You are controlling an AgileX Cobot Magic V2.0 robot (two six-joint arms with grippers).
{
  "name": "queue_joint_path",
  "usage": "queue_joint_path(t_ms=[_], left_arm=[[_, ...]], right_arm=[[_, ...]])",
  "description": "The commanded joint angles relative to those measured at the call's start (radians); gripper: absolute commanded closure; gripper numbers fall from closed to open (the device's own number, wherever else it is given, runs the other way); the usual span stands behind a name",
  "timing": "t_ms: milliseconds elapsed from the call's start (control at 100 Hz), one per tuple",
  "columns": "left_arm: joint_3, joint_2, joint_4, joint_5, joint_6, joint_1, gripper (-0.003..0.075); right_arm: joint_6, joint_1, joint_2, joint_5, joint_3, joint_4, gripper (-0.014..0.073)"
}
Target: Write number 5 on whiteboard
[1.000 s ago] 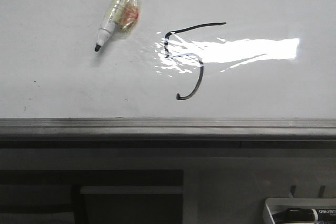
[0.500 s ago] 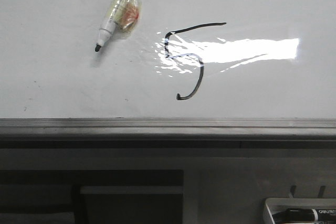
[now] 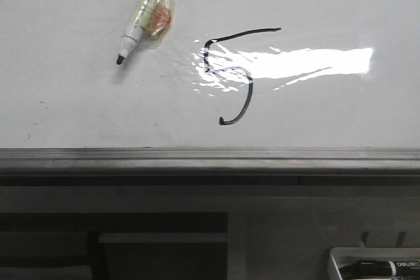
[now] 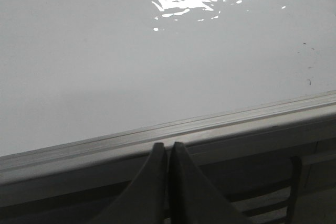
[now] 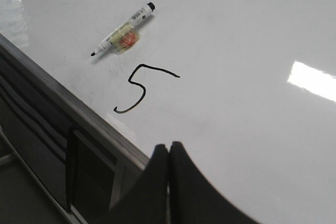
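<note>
A black hand-drawn number 5 [image 3: 231, 73] stands on the glossy whiteboard [image 3: 328, 109]; it also shows in the right wrist view [image 5: 140, 87]. A white marker [image 3: 141, 14] with a black tip and clear tape lies loose on the board, up and left of the 5, also seen in the right wrist view [image 5: 122, 28]. My left gripper [image 4: 167, 146] is shut and empty, over the board's grey ledge [image 4: 220, 129]. My right gripper [image 5: 169, 146] is shut and empty, near the board's edge, well away from the 5. Neither gripper shows in the front view.
The grey metal ledge [image 3: 210, 159] runs along the board's near edge. Below it at the right is a small white tray [image 3: 341, 261] holding a black marker [image 3: 380, 268]. Bright glare [image 3: 308, 62] lies across the board beside the 5.
The front view has shifted very slightly; the marker and the 5 sit a few pixels further left. Nothing else has changed.
</note>
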Motion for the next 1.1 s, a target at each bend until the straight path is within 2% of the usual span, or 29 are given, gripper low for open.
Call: queue_joint_path(t_ms=[0,250,350,410,490,590,690,840,870,1010,1090], left_arm=[[0.017,-0.026,-0.004,-0.072,-0.011,0.003,0.0741],[0.017,-0.026,-0.004,-0.072,-0.011,0.003,0.0741],[0.017,-0.026,-0.004,-0.072,-0.011,0.003,0.0741],[0.017,-0.026,-0.004,-0.072,-0.011,0.003,0.0741],[0.017,-0.026,-0.004,-0.072,-0.011,0.003,0.0741],[0.017,-0.026,-0.004,-0.072,-0.011,0.003,0.0741],[0.017,-0.026,-0.004,-0.072,-0.011,0.003,0.0741],[0.017,-0.026,-0.004,-0.072,-0.011,0.003,0.0741],[0.017,-0.026,-0.004,-0.072,-0.011,0.003,0.0741],[0.017,-0.026,-0.004,-0.072,-0.011,0.003,0.0741],[0.017,-0.026,-0.004,-0.072,-0.011,0.003,0.0741]], right_arm=[[0.003,-0.007,0.026,-0.076,-0.021,-0.012,0.0656],[0.003,-0.012,0.022,-0.088,0.002,-0.012,0.0656],[0.003,-0.057,0.020,-0.094,0.049,-0.012,0.0656],[0.003,-0.126,0.020,-0.152,0.098,0.009,0.0656],[0.003,-0.251,0.020,-0.312,0.177,0.135,0.0656],[0.003,-0.440,0.020,-0.558,0.296,0.121,0.0656],[0.003,-0.582,0.020,-0.655,0.423,0.121,0.0656],[0.067,-0.693,0.013,-0.672,0.543,0.121,0.0656],[0.076,-0.698,0.001,-0.590,0.538,0.121,0.0656],[0.076,-0.699,-0.024,-0.394,0.539,0.125,0.0656],[0.076,-0.699,-0.024,-0.378,0.537,0.125,0.0656]])
